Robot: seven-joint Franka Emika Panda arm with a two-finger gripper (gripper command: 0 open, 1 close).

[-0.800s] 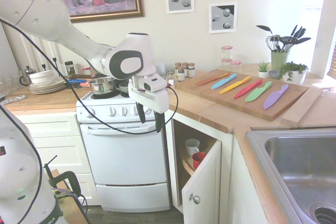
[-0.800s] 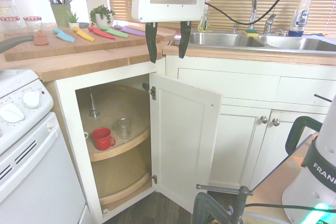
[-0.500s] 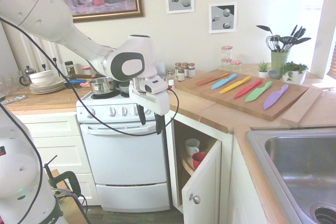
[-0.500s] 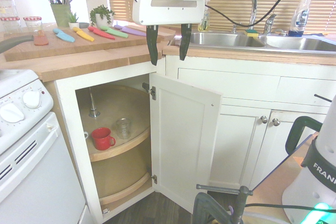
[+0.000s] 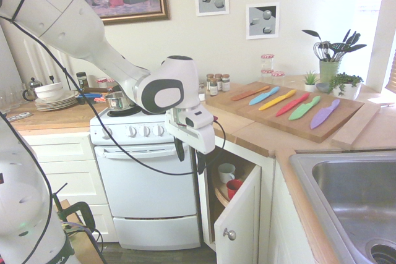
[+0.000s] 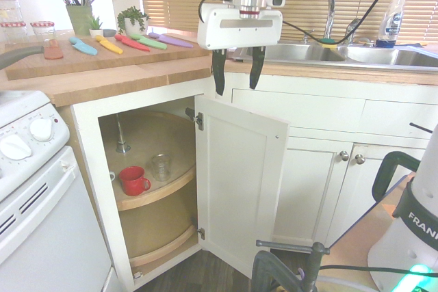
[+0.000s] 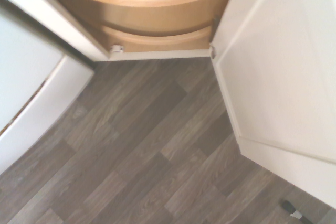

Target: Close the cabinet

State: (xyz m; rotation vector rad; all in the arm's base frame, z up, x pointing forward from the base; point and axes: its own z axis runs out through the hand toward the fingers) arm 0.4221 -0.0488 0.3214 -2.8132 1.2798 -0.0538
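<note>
The cabinet [image 6: 89,111] stands open beside the stove, with its white shaker-panel door [image 6: 239,182] swung out wide. A small silver knob [image 5: 229,234] sits on the door [image 5: 242,211]. Curved wooden shelves [image 6: 147,196] inside carry a red cup [image 6: 133,180], a clear glass [image 6: 161,167] and a white cup [image 5: 226,171]. My gripper [image 6: 237,81] hangs open and empty in front of the counter edge, just above the door's top edge near the hinge; the first exterior view also shows the gripper [image 5: 190,160]. In the wrist view, the door [image 7: 283,77] and lower shelves [image 7: 157,3] show above the dark wood floor.
A white stove [image 5: 145,183] stands directly beside the cabinet. The wooden counter [image 6: 116,76] holds a cutting board with coloured knives [image 5: 291,106]. A steel sink [image 6: 301,51] lies behind the gripper. More white cabinet doors [image 6: 311,189] run under the sink.
The gripper has moved sideways from the stove side toward the sink, and lower, to just over the open door's top edge. It stays open. The door has not moved.
</note>
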